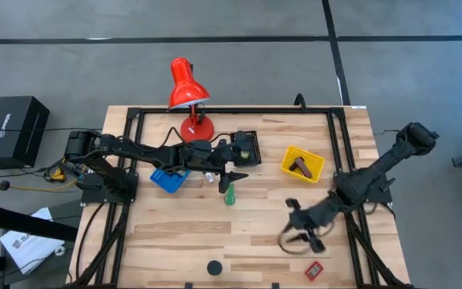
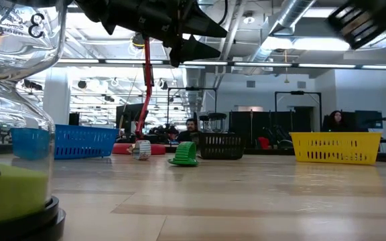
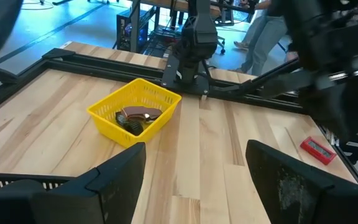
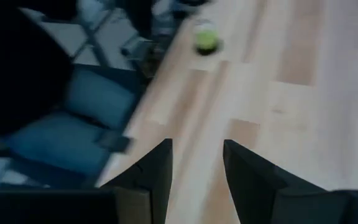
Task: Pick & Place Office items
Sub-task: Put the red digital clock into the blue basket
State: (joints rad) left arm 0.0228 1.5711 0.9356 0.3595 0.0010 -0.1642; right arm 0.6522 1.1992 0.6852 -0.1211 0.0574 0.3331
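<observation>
A green stick-like item (image 1: 229, 195) lies on the table's middle, and a small white tube (image 2: 141, 150) rests beside the blue bin. My left gripper (image 1: 237, 174) hangs open above them, clear of both, with nothing between its wide-set fingers (image 3: 120, 171). A red digital timer lies flat near the front right corner. My right gripper (image 1: 299, 239) hovers just left of it, blurred; its wrist view shows it (image 4: 197, 144) open by a narrow gap over bare wood. A brown block (image 3: 138, 114) lies in the yellow bin (image 3: 160, 93).
A red desk lamp (image 1: 189, 96) stands at the back, with a blue bin (image 1: 169, 178) and a black bin (image 1: 247, 147) beside it. A round black-capped glass timer with green filling (image 1: 214, 267) stands at the front edge. A black frame rims the table.
</observation>
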